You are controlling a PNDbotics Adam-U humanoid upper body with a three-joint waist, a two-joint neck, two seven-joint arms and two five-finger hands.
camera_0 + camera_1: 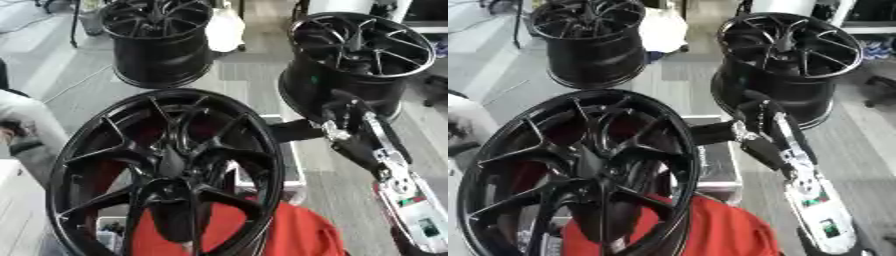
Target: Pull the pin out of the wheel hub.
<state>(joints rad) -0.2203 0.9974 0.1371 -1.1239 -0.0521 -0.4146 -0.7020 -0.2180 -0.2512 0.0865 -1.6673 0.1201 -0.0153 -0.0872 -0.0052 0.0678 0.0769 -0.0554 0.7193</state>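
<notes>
The black wheel hub (pixel 166 172) stands tilted in the foreground; the right hand (pixel 343 117) is beyond its right rim, fingers curled around a dark pin-like piece (pixel 710 133), though the grasp is unclear. Both views match.

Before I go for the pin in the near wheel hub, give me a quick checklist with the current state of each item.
1. Near wheel hub in view, face toward the camera: ok.
2. Pin located: cannot tell; the hub's centre is dark and no pin stands out.
3. Right hand in view: ok; it sits beyond the rim's right edge, in front of the far right wheel.
4. Right hand at the hub's centre: not ok; it is off to the right of it.
5. Right hand's finger pose: cannot tell; black on black.
6. Left hand: not in view.
7. Red cloth lies behind the lower spokes, apart from the centre: ok.
</notes>
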